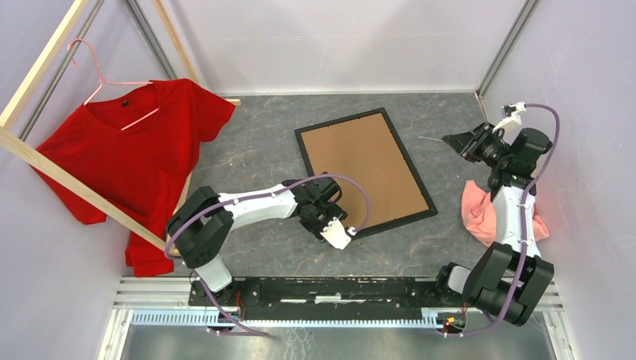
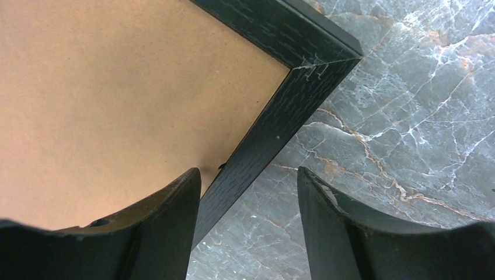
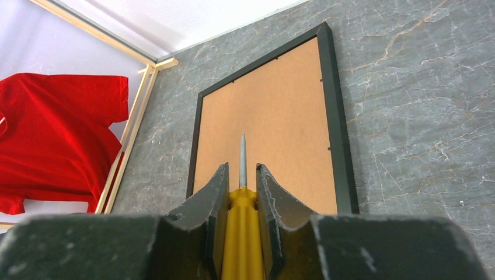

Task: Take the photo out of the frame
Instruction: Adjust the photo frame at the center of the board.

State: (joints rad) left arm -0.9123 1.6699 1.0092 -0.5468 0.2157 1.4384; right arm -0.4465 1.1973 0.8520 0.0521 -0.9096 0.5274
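Grey marble-patterned table (image 1: pixel 255 150): carries everything below.
Pale wooden rack (image 1: pixel 41 64): at the left edge, slanting up the wall.
Red T-shirt (image 1: pixel 142 142): on a pink hanger (image 1: pixel 101 75), draped across the rack.
Thin black rectangular frame (image 2: pixel 271 140): flat in the middle of the table, turned askew, back side up.
Brown backing board (image 1: pixel 364 169): fills the frame, facing upward.
Photo: not in sight, hidden under the board.
Left arm (image 1: pixel 255 202): folded low, reaching rightward from the near edge to the frame's nearest corner.
Right arm (image 1: pixel 514 210): rising from the near right corner, wrist bent left, well apart from the frame.
Crumpled pink cloth (image 1: pixel 476 214): at the right edge, just behind the right arm.
Left gripper (image 2: pixel 250 175): parted wide, straddling the frame's black rim, one finger over the board and the other over bare table; gripping nothing; contact with the rim not clear.
Right gripper (image 3: pixel 240 169): held aloft, clamped narrowly on the screwdriver handle.
Yellow-handled screwdriver (image 3: pixel 242 233): grey shaft pointing toward the frame.
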